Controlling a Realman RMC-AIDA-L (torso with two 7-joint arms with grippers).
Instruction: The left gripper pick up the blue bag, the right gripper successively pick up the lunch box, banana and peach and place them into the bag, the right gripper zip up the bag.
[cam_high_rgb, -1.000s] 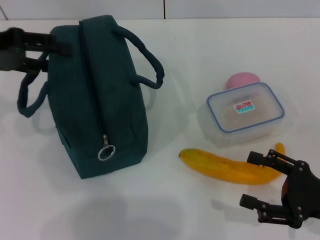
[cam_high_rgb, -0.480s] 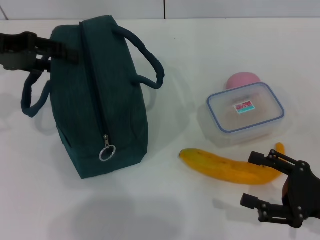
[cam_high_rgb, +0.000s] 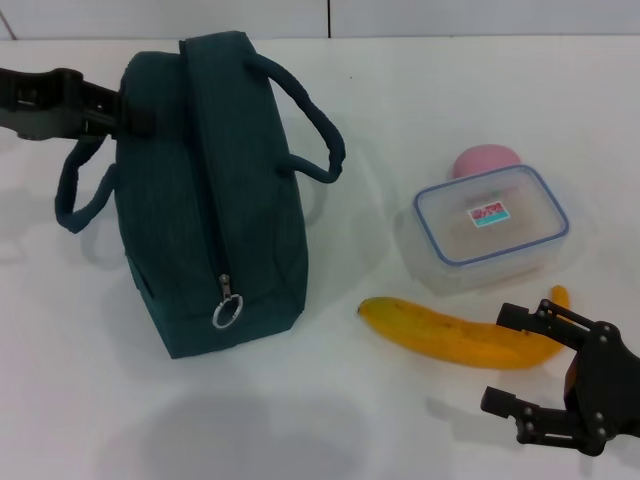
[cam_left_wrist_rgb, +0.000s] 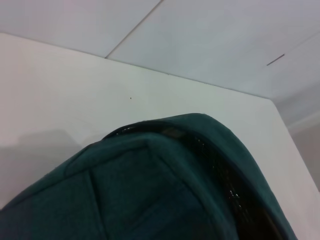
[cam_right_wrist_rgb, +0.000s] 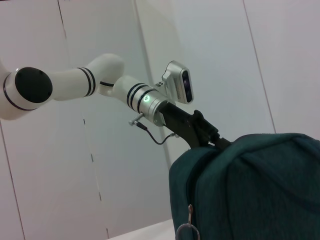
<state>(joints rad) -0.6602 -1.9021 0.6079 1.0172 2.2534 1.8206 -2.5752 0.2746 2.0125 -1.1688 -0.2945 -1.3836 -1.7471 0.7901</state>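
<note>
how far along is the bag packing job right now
Early. Nothing is packed: the lunch box, banana and peach lie on the table, and the blue bag is unzipped. In hand: the left gripper is at the bag's far end. The right gripper waits open beside the banana.

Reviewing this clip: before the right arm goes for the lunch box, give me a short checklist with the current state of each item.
1. Left tool on the bag: it sits at the bag's far left end, but the grip itself is hidden. Cannot tell.
2. Bag open for loading: zipper is undone along the top but the gap is still narrow, ring pull at the near end. Not ok.
3. Right tool ready: open, empty, near the banana's right end. Ok.
4. Lunch box reachable: lid on, nothing on top, sitting apart from the bag. Ok.
5. Peach located: behind the lunch box, partly hidden by it. Ok.
</note>
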